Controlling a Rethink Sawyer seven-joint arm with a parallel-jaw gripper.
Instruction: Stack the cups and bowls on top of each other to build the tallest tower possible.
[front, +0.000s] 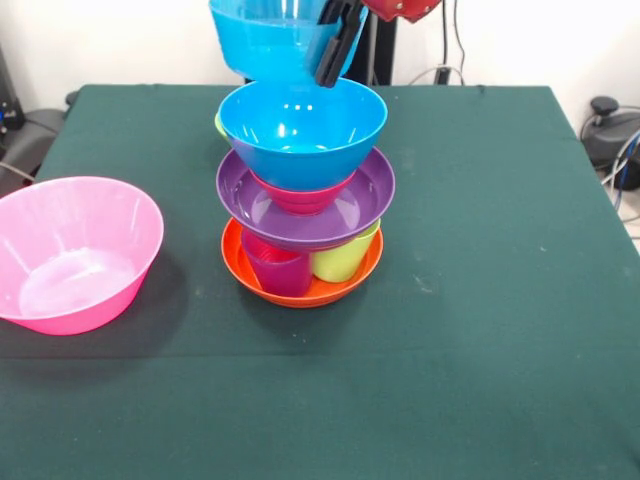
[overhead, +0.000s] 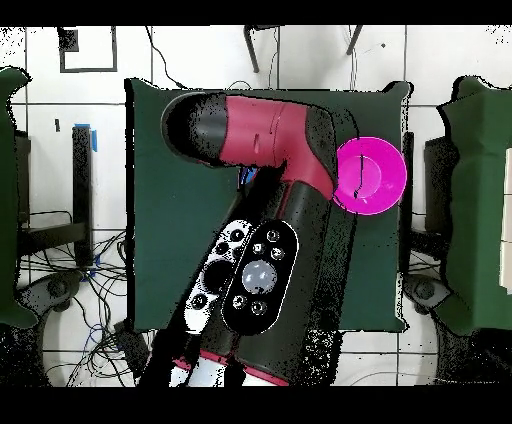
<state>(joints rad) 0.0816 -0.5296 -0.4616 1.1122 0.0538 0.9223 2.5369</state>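
The tower stands mid-table in the front view. Its base is an orange bowl holding a purple cup and a lime green cup. On the cups rests a purple bowl, then a small red bowl, then a blue bowl on top. Just above it hangs a light blue bowl, with my gripper shut on its right rim. In the overhead view my arm hides the tower and gripper.
A big pink bowl lies alone at the left of the green table, and shows as a pink bowl from overhead. A sliver of something lime green peeks from behind the blue bowl.
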